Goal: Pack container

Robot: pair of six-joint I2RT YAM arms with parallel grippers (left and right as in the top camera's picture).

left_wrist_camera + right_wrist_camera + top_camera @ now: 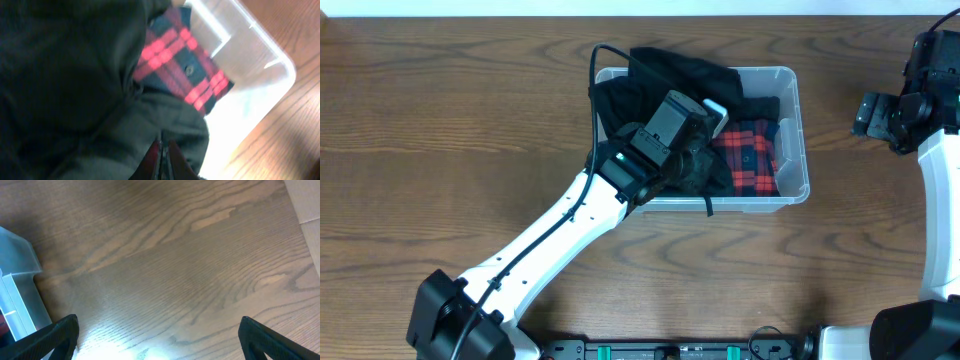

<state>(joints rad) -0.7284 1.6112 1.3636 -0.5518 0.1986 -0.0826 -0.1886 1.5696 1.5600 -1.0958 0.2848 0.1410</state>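
The container [801,130] is a clear plastic bin at the table's far middle. It holds a black garment [670,70], a red plaid garment [750,155] and a dark green garment [700,178]. My left gripper [705,160] is above the bin. In the left wrist view its fingers [162,155] are pinched together on the dark green garment [150,120], with the plaid garment [175,55] ahead and the container's corner [260,75] to the right. My right gripper [865,115] hangs open and empty over bare table [159,320], right of the container [20,275].
A dark strap [708,205] hangs over the container's front wall. The black garment drapes over the bin's back rim. The bin's far right part beside the plaid garment is bare plastic. Wooden table surrounds the bin.
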